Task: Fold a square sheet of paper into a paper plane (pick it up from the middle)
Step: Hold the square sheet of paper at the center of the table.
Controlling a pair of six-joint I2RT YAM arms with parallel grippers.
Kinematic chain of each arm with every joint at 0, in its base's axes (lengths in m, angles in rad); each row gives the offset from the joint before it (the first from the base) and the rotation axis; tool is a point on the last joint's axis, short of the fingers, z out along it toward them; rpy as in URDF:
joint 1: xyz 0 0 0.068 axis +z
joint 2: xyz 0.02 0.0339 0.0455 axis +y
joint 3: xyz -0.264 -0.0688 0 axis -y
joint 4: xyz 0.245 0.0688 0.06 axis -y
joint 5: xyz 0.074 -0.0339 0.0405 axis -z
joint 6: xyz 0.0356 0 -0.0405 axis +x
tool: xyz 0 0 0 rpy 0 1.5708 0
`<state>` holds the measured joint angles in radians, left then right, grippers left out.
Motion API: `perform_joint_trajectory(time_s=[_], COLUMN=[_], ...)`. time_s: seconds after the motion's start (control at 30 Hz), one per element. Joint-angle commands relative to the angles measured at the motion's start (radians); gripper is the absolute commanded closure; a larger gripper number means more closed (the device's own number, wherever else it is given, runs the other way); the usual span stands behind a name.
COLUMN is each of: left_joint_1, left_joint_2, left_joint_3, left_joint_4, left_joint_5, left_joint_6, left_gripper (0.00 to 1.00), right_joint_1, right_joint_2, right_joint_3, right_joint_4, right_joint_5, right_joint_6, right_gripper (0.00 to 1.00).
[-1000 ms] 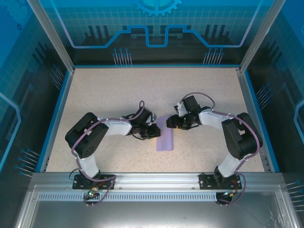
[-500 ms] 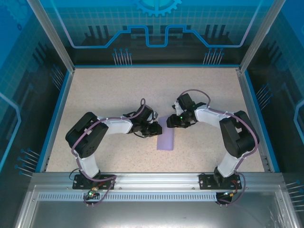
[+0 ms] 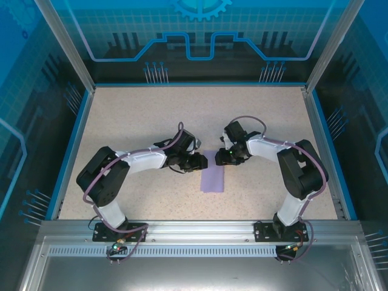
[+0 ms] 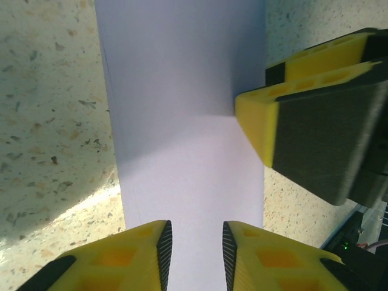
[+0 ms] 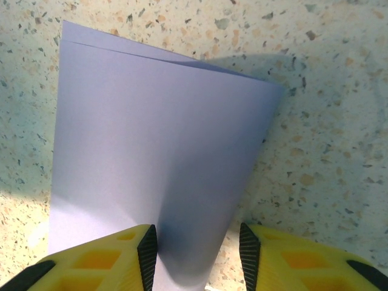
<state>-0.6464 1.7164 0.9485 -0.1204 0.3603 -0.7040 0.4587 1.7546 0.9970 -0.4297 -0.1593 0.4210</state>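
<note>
Plain lavender folded sheet of paper point(image 5: 151, 151) on the speckled table point(image 5: 315, 121) — left gripper point(image 4: 194, 233) slightly parted, right gripper point(image 5: 197, 239) wider — neither's pinching it.

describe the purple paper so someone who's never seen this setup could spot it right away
Start at the speckled beige table, then its middle, where the left tool and right tool come together from either side. Beneath them lies the sheet of paper, folded into a narrow strip. It is plain lavender, unlike the black arms and yellow fingers.
</note>
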Motion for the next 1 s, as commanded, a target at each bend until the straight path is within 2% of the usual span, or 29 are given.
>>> perform_joint_trajectory(time_s=[0.0,0.23,0.5,0.97], left_joint_1=[-0.009,-0.009,-0.010,-0.010], left_joint_2=[-0.034,-0.054,-0.093,-0.098], left_joint_3=[0.024,0.018,0.004,-0.023], left_joint_4=[-0.062,-0.075,-0.094,-0.077], left_joint_5=[-0.032,-0.057,-0.108,-0.126], left_joint_6=[0.017,0.015,0.006,-0.021], left_gripper=[0.67,0.66,0.63,0.62], right_joint_1=[0.018,0.023,0.030,0.035], right_joint_2=[0.011,0.005,0.006,-0.004], right_joint_3=[0.020,0.020,0.006,-0.010], right_joint_4=[-0.021,-0.012,0.003,0.016], right_joint_5=[0.007,0.044,0.084,0.081], right_joint_6=[0.002,0.061,0.120,0.114], right_gripper=[0.56,0.51,0.53,0.52])
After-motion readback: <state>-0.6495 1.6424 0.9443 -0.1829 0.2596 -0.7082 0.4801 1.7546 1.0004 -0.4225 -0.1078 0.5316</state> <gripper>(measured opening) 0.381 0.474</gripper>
